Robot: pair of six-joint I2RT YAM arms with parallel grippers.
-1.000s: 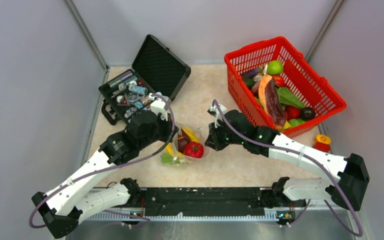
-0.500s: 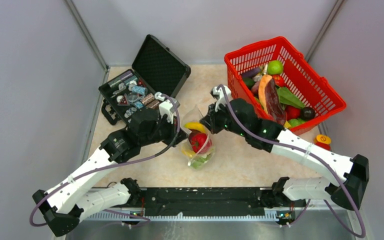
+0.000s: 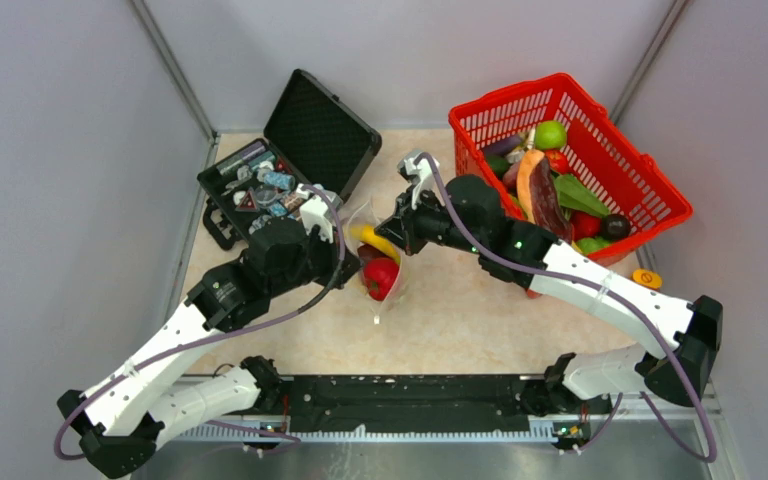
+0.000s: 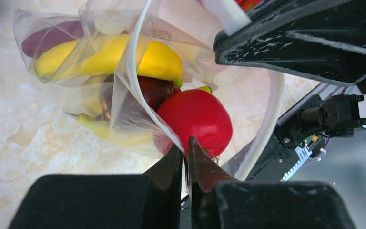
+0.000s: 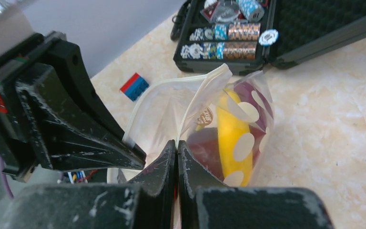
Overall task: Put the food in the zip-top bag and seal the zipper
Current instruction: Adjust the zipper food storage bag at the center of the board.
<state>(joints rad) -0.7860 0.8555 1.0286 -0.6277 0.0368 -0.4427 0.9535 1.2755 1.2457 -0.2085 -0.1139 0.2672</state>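
Note:
The clear zip-top bag (image 3: 388, 292) hangs between my two grippers above the table's middle. It holds food: a yellow banana (image 4: 114, 57), a red tomato-like fruit (image 4: 195, 119), a dark red piece (image 4: 155, 90) and a purple piece (image 4: 52, 36). My left gripper (image 4: 187, 143) is shut on one side of the whitish zipper (image 4: 133, 71). The right gripper (image 5: 177, 143) is shut on the other zipper side (image 5: 195, 100). The mouth gapes open between them. From above, the left gripper (image 3: 352, 255) and right gripper (image 3: 397, 232) flank the bag closely.
A red mesh basket (image 3: 660, 190) with more toy food (image 3: 550, 135) stands at the back right. An open black case (image 3: 320, 125) of poker chips and other small pieces lies at the back left. A small red and yellow piece (image 3: 645, 279) sits at the right edge. A blue-red block (image 5: 134, 86) lies near the case.
The right gripper has carried its side of the bag up and toward the back left. The bag still hangs with the food sagging at its bottom.

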